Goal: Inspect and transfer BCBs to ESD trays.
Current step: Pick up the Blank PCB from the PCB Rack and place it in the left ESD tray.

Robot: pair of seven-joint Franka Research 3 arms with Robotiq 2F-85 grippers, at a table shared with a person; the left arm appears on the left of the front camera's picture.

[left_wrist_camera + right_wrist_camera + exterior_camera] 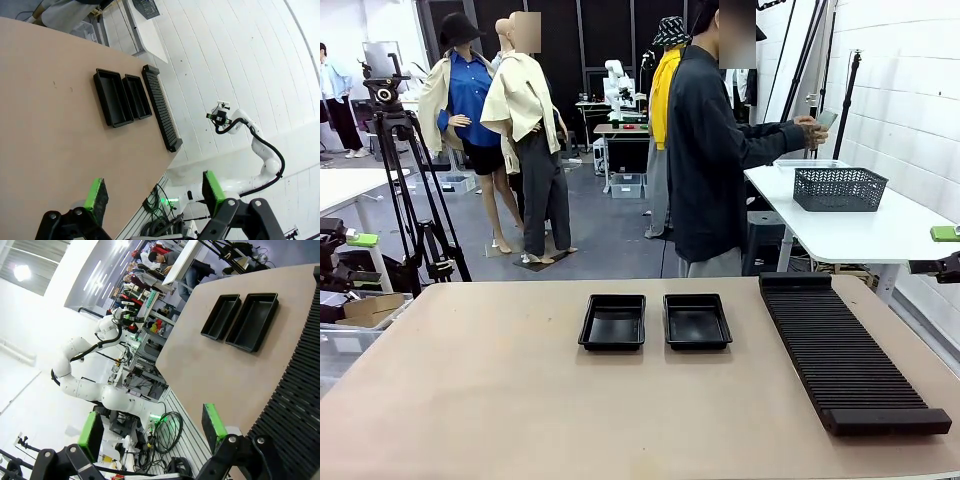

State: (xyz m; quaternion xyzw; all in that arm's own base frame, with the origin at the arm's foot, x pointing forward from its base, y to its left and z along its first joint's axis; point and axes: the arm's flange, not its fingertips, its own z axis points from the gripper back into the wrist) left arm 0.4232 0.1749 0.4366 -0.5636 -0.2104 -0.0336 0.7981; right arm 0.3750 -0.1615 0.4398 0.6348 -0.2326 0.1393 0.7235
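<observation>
While the person [705, 160] stands beyond the far edge of the surface [470, 400], turned toward a second, white surface [860, 235], both hands [810, 128] are raised around a small flat piece that is too small to tell what it is. Two black trays sit side by side near the middle of the far edge: the left tray [612, 321] and the right tray [696, 320] lie just apart, long sides parallel. A long black ribbed rack [850, 352] runs along the right edge, from the far right corner toward the near edge. A dark mesh basket [840, 188] stands on the white surface. The left end effector [154, 192] hangs by the left edge, fingers spread wide, gripping nothing. The right end effector [152, 429] — equally wide, nothing held — hovers by the right edge, near the rack.
</observation>
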